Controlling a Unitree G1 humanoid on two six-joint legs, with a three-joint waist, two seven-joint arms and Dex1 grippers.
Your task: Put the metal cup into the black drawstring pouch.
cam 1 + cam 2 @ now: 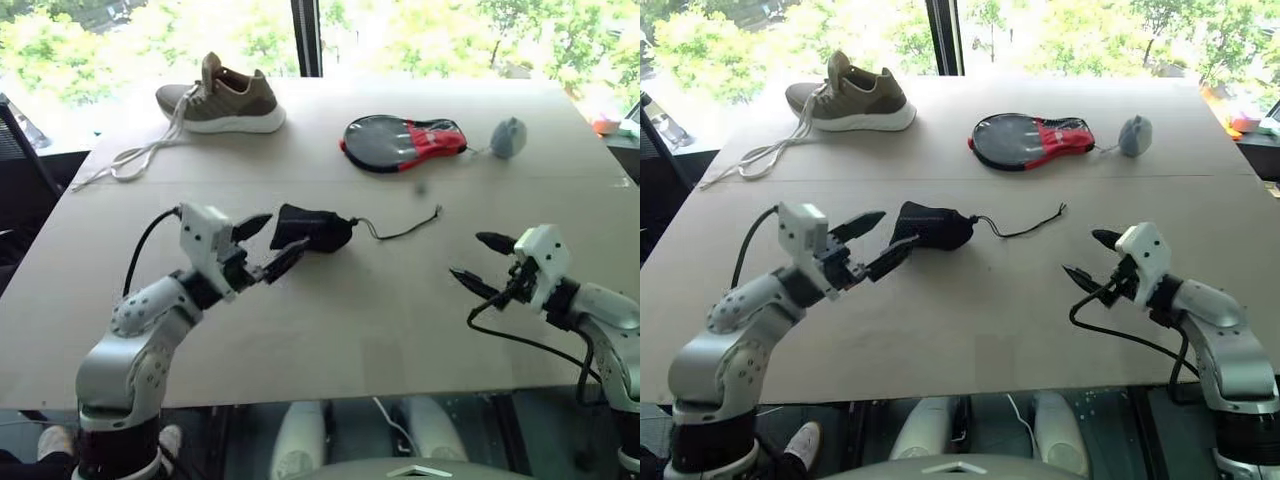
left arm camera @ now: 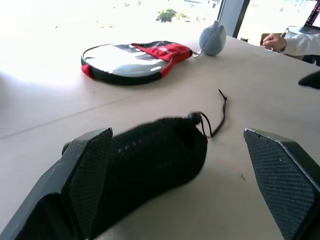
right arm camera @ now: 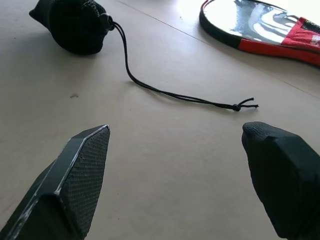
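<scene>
pouch: the black drawstring pouch (image 1: pixel 312 228) lies on the table (image 1: pixel 330 320), near the middle, closed at its neck and bulging.
cord: a thin black cord (image 1: pixel 400 230) runs from the neck of the pouch over the table toward the right side, with a small knot at its end; a round toggle (image 2: pixel 193 117) sits at the neck.
metal cup: i cannot see it anywhere on the table; if it is inside the pouch i cannot tell.
left gripper: the left gripper (image 1: pixel 268 245) is just beside the pouch, its two black fingers spread wide and holding nothing; one finger is very near the pouch, but touching or not i cannot tell.
right gripper: the right gripper (image 1: pixel 482 262) is well apart from the pouch, over bare table, its fingers also spread wide and empty.
far side: a shoe (image 1: pixel 222 98) with long laces, a black-and-red paddle case (image 1: pixel 402 142) and a grey-blue lump (image 1: pixel 508 138) just beside it.
</scene>
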